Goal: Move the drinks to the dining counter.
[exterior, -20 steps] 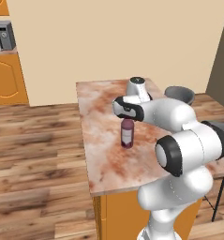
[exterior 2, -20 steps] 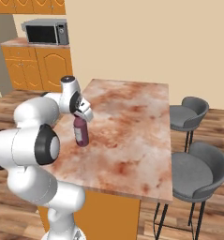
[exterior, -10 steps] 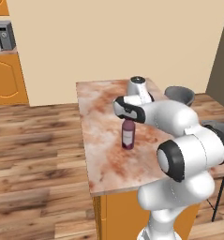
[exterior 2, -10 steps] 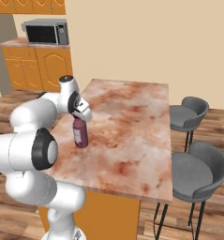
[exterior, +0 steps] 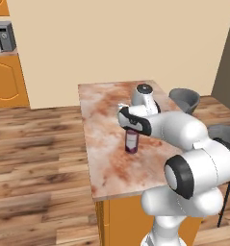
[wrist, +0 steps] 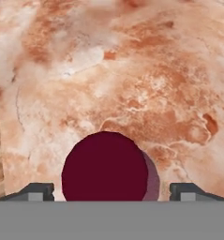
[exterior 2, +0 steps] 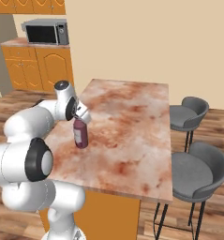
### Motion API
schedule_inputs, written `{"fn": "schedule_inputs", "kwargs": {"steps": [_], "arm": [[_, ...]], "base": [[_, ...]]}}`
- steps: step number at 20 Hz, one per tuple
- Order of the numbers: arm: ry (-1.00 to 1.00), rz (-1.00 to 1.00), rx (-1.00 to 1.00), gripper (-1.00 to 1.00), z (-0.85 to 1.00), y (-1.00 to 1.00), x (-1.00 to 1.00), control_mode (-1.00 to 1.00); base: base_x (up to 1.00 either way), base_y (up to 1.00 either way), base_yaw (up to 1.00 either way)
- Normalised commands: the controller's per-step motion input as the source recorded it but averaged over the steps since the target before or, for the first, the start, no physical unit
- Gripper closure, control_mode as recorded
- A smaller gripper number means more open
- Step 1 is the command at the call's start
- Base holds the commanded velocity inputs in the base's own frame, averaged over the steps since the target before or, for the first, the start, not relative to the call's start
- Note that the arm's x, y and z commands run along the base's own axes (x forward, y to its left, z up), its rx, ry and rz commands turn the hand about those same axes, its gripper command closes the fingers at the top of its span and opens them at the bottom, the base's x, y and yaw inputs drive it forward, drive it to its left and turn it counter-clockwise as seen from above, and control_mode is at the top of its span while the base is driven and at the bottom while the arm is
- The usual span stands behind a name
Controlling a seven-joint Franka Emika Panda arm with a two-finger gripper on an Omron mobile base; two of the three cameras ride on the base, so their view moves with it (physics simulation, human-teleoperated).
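Note:
The dark maroon bottle (exterior: 131,142) stands upright on the dining counter (exterior: 104,149), near the middle of its marbled top. My gripper (exterior: 130,126) hangs directly over the bottle's cap, pointing down. In the right base view the bottle (exterior 2: 80,134) stands just under the gripper (exterior 2: 81,118) on the dining counter (exterior 2: 132,126). In the hand view the bottle (wrist: 104,164) shows from above as a dark round disc. The gripper (wrist: 112,191) is open, its fingertips (wrist: 36,191) wide apart and clear of the bottle on either side.
Two grey stools (exterior 2: 195,171) stand along the counter's right side. A microwave (exterior 2: 45,32) sits on orange cabinets (exterior 2: 38,68) at the back left. Wooden floor (exterior: 34,149) surrounds the island.
The jaws are open and not holding the bottle, which stays standing in the same spot. My elbow has swung a little.

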Motion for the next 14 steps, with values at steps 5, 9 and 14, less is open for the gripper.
{"fn": "schedule_inputs", "kwargs": {"steps": [5, 9, 14], "arm": [[-0.25, -0.04, 0.0, -1.0, 0.71, -0.14, -0.25, -1.0], [-0.19, 0.07, -0.07, -1.0, 1.0, -0.26, -0.45, -1.0], [0.07, 0.18, -0.02, -1.0, 1.0, -0.33, -0.85, -1.0]], "base": [[0.0, 0.0, 0.0], [0.0, 0.0, 0.0], [0.0, 0.0, 0.0]]}}
